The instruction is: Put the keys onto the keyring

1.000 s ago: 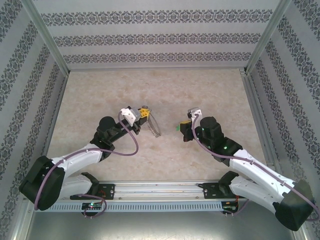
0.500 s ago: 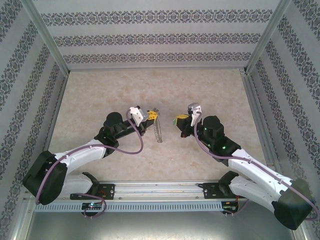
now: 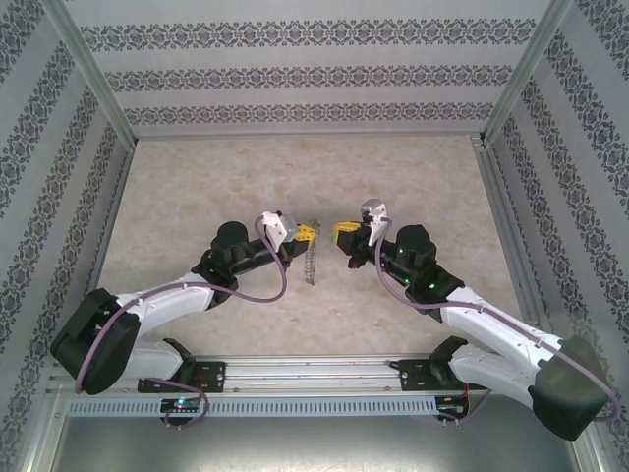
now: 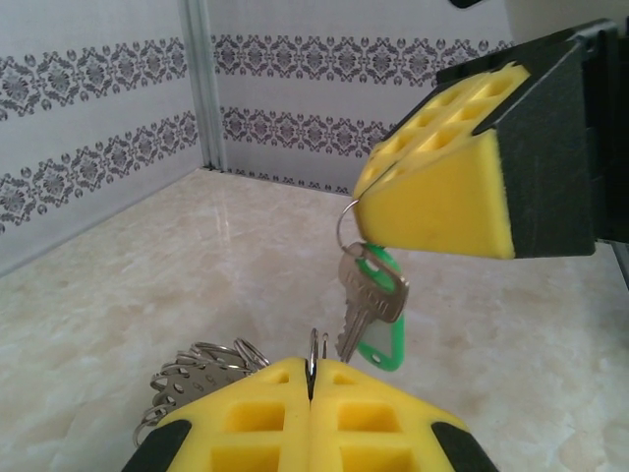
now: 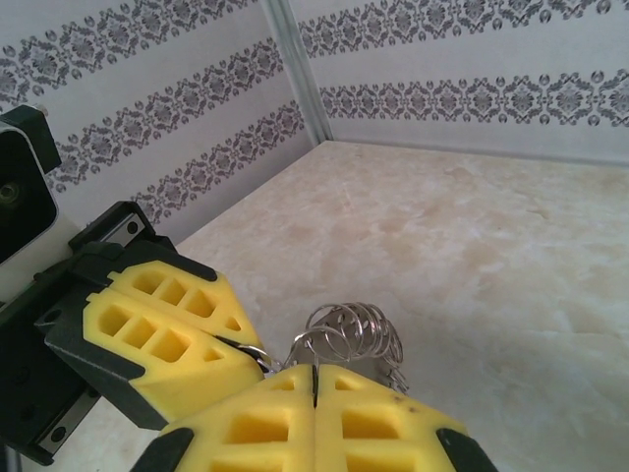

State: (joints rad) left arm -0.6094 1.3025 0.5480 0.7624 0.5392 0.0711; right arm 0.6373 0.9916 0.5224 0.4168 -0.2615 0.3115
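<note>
Above the middle of the pale marbled bench (image 3: 423, 167) the two arms meet tip to tip. The left hand (image 3: 304, 233) and the right hand (image 3: 341, 233) are near each other but apart. The left hand (image 4: 312, 382) has its yellow foam pads pressed together on a thin wire loop of the keyring (image 4: 197, 369), a floppy grey coil of metal rings. In the top view the coil (image 3: 311, 261) hangs down from that hand, clear of the bench. The right hand (image 4: 393, 211) is likewise pinched together on a fine wire ring. From this ring dangles the small silver metal key (image 4: 371, 293), with its bright green plastic tag behind it. The key hangs just beyond and above the left hand's tips and does not touch them. In the right wrist view the right hand (image 5: 314, 385) is closed, the coil (image 5: 352, 334) lies just past its tips, and the left hand (image 5: 228, 339) is close on the left. The key is not on the keyring.
</note>
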